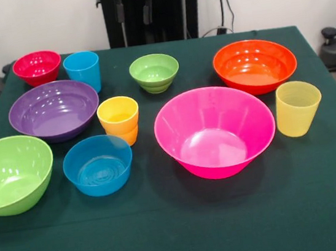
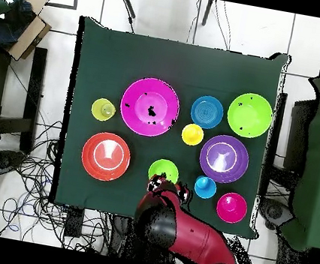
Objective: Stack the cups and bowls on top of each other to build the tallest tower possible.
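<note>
Bowls and cups look light, stiff, slick; you'd pinch the pink bowl [image 1: 215, 130] at its rim. Gripper [image 1: 134, 6] opening: wide.

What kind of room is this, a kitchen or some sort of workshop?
Probably a robot lab, not a kitchen: a red arm stands at a green-clothed table, loose cables cover the tiled floor, and plastic bowls sit empty.

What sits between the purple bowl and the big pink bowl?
The orange-yellow cup stands between the purple bowl and the big pink bowl, touching neither; both views show it.
</note>
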Robot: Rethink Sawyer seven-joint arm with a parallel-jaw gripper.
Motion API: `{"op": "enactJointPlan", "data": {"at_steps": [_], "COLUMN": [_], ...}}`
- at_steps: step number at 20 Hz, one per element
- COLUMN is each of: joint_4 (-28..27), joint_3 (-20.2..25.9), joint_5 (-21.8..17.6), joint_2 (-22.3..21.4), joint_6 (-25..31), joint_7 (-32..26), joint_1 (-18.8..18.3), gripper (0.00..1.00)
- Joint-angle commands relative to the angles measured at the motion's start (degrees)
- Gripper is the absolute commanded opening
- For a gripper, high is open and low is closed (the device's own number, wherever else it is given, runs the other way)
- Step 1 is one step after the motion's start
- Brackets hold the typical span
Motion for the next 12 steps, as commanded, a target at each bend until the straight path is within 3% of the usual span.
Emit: {"op": "enactJointPlan", "data": {"at_steps": [1,12], "joint_4": [2.62,3.34], "joint_3": [5.00,6.08], "joint_5": [-3.46,-5.34], "joint_2": [2.50,3.28], "joint_6": [-0.62,-2.05], "joint_7": [6.40,6.38], "joint_1": [0.16,-2.57], "gripper": [1.00,1.00]}}
